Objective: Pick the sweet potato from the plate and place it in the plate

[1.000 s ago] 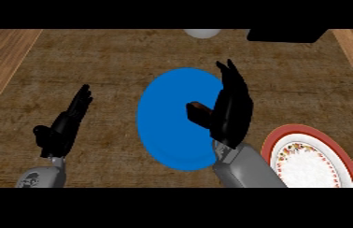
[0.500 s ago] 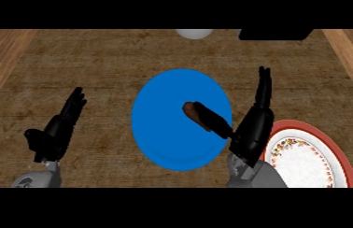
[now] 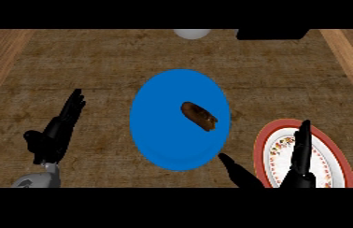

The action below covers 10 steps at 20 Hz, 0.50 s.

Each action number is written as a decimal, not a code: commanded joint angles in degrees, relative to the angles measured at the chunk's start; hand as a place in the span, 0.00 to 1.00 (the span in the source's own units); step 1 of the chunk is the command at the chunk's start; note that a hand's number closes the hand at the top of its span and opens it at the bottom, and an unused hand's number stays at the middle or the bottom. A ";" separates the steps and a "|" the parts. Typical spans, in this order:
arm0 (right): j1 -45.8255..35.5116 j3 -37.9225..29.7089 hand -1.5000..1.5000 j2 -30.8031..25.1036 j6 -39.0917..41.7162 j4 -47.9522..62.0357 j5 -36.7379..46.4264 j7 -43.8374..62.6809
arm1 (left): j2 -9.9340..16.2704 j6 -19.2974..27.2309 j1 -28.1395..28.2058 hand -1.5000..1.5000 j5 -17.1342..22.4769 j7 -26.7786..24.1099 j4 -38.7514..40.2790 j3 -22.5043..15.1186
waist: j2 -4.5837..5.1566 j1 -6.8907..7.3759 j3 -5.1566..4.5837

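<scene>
A brown sweet potato [image 3: 199,116] lies on the blue plate [image 3: 165,133] in the middle of the counter, a little right of the plate's centre. My right hand [image 3: 296,161] is at the lower right, open, its fingers straight over the red-rimmed patterned plate [image 3: 276,133] and its thumb at the blue plate's lower right rim. It holds nothing and is apart from the potato. At the lower left my left hand [image 3: 56,131] rests open on the wood, left of the blue plate.
A white round object [image 3: 192,33] sits at the back edge of the counter, and a black object [image 3: 272,33] lies to its right. Lighter wooden borders run along both sides of the counter.
My right hand has drawn back down and to the right, off the blue plate, uncovering the sweet potato that now lies free on it. The left hand has barely moved.
</scene>
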 commanded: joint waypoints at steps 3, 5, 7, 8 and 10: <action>6.96 6.61 0.00 -11.38 -13.44 -0.76 -16.08 -13.62 | -1.25 0.85 0.56 0.50 -0.89 1.32 -1.71 -0.67 | 0.00 0.24 0.04; 5.48 9.26 0.00 -9.40 -16.23 5.91 -18.82 -19.32 | -0.33 -0.33 -2.57 0.50 -0.26 1.44 1.37 0.43 | 0.08 0.19 0.05; 5.31 7.71 0.00 -15.19 -16.12 2.21 -27.09 -22.02 | -1.82 1.00 4.14 0.50 -1.22 1.06 -5.91 -1.38 | -0.11 0.66 0.15; 4.13 6.85 0.00 -16.07 -14.46 2.19 -30.21 -24.71 | -0.96 -0.07 2.36 0.50 -1.40 -1.38 -1.21 -0.13 | 0.02 0.34 0.04; 4.62 7.35 0.00 -14.48 -15.46 4.94 -33.77 -29.44 | -0.02 -1.21 0.92 0.50 -0.54 0.07 -1.37 0.66 | 0.01 0.28 0.05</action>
